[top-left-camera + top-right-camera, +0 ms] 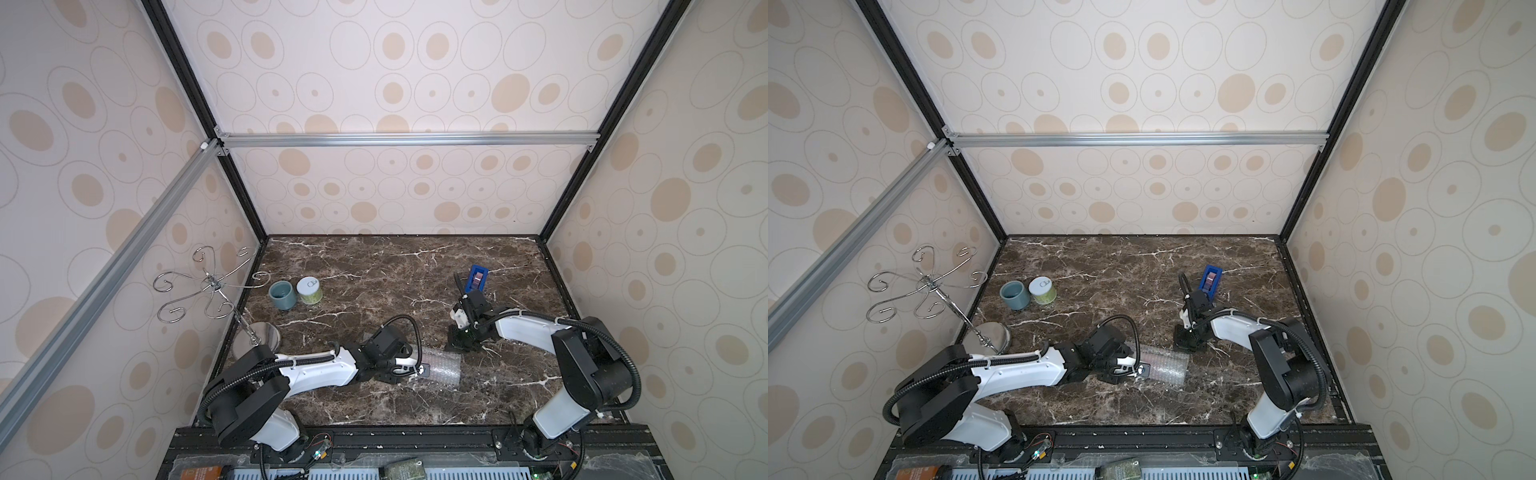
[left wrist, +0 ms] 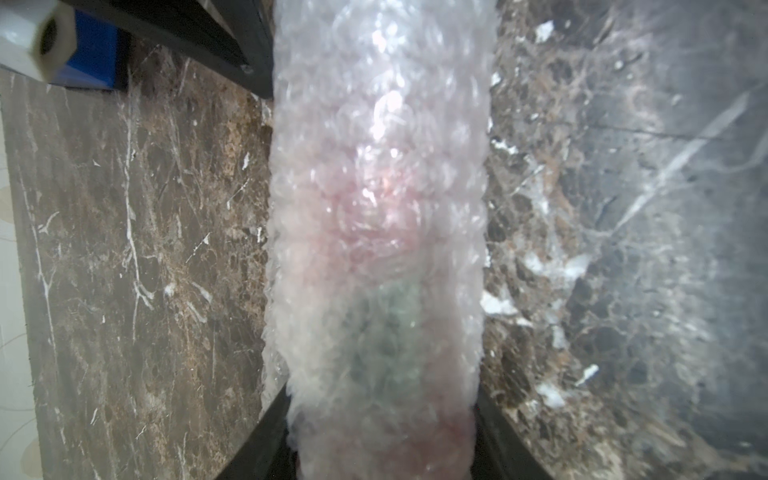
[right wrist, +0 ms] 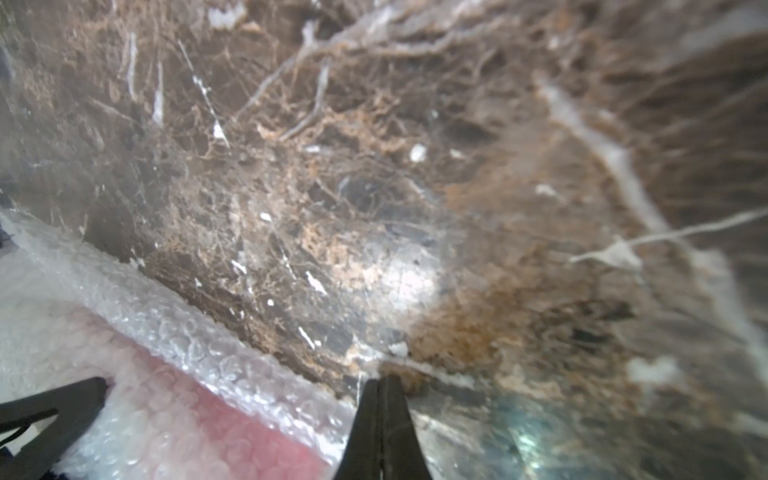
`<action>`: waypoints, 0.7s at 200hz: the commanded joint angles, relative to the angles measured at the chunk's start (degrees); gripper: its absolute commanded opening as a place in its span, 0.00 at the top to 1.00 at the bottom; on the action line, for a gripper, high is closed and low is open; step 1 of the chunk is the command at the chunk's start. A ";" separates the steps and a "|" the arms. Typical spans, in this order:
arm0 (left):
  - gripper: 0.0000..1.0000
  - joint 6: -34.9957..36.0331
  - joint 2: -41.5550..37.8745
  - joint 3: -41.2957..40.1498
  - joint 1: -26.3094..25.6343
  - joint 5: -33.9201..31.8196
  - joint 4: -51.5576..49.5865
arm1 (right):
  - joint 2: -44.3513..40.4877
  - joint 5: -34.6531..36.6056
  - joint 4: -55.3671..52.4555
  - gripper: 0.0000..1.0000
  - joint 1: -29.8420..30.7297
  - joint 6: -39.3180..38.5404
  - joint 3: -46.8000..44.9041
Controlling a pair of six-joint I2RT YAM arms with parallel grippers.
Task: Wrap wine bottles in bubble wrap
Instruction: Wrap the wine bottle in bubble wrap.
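Bubble wrap (image 2: 376,124) roll nearest the lens, bottle (image 2: 374,208) pink inside, flat on table (image 2: 145,249). We find left gripper (image 1: 415,369) approx. half open, clamped on one end, long axis running away from it. Right gripper (image 3: 382,388) pinched shut, apparently empty, just beside the free end.

The bottle (image 2: 376,208) is only a pink and grey-green blur inside the bubble wrap (image 2: 374,75)
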 commanded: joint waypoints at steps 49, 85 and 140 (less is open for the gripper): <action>1.00 -0.12 7.11 8.60 -1.40 7.49 -18.93 | -1.69 1.60 -1.82 0.91 0.27 -4.84 1.58; 1.00 0.11 10.28 9.91 -1.42 9.73 -21.32 | -5.47 4.44 -5.27 0.67 0.28 -6.38 1.38; 1.00 -0.23 19.54 19.04 0.02 14.60 -33.15 | -15.58 2.19 -2.59 0.48 0.36 -9.42 -4.54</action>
